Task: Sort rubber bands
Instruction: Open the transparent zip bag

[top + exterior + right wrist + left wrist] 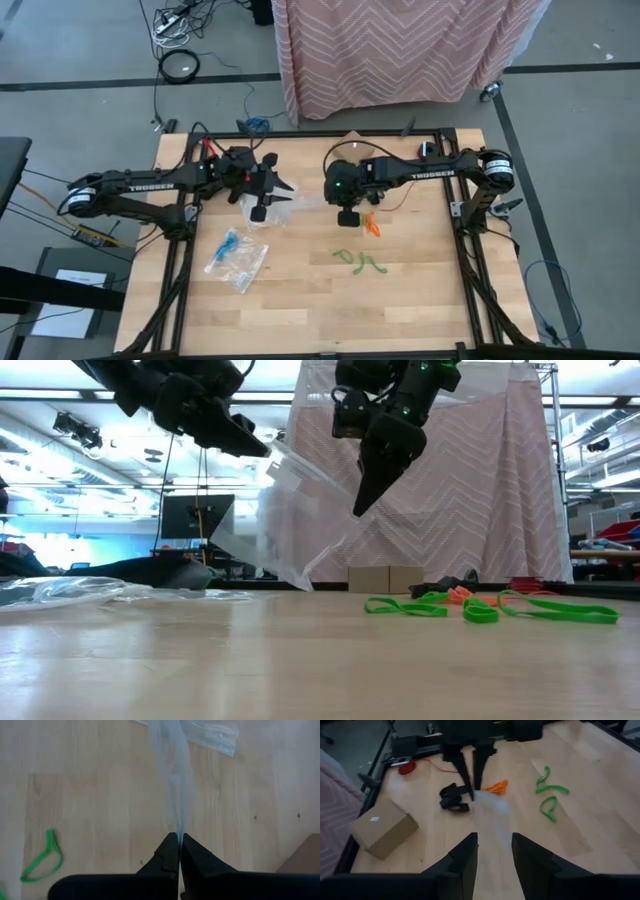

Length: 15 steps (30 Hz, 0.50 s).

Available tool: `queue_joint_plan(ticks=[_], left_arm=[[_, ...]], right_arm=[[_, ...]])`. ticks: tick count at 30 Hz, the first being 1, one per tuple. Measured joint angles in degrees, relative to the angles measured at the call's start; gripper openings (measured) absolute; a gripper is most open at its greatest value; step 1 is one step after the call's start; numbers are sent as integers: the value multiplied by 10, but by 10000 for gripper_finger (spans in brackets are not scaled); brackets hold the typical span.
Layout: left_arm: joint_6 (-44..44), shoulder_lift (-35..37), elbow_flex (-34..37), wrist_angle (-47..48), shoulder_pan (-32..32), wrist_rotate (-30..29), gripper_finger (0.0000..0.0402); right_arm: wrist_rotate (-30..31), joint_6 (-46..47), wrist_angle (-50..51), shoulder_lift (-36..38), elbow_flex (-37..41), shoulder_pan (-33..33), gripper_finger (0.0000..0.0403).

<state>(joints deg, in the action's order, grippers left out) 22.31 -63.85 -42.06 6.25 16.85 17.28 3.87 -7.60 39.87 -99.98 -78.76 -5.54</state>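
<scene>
High view, left claw (262,199) part open, right claw (340,207) pinching a clear bag (290,510) aloft, green rubber bands (358,260) on table (300,300).

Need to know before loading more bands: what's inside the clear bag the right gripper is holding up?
The clear bag, pinched by the right gripper with the left gripper at its other end, looks empty. Orange bands, green bands and black bands lie on the table.

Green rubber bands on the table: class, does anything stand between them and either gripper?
No. The right gripper is shut on one edge of a clear plastic bag, the left gripper is part open at another. Only the right hand is occupied, above the table; the green rubber bands lie uncovered.
</scene>
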Motion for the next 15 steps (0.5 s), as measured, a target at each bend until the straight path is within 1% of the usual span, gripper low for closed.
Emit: queue_joint_plan(ticks=[3, 7, 15], left_arm=[[-9, 8, 0, -8, 6, 12, 130], [-32, 7, 0, -33, 6, 62, 130], [-46, 4, 0, -38, 6, 63, 130]], right_arm=[[0, 0, -6, 0, 0, 0, 0], [0, 0, -16, 0, 0, -1, 0], [2, -5, -41, 0, 0, -2, 0]])
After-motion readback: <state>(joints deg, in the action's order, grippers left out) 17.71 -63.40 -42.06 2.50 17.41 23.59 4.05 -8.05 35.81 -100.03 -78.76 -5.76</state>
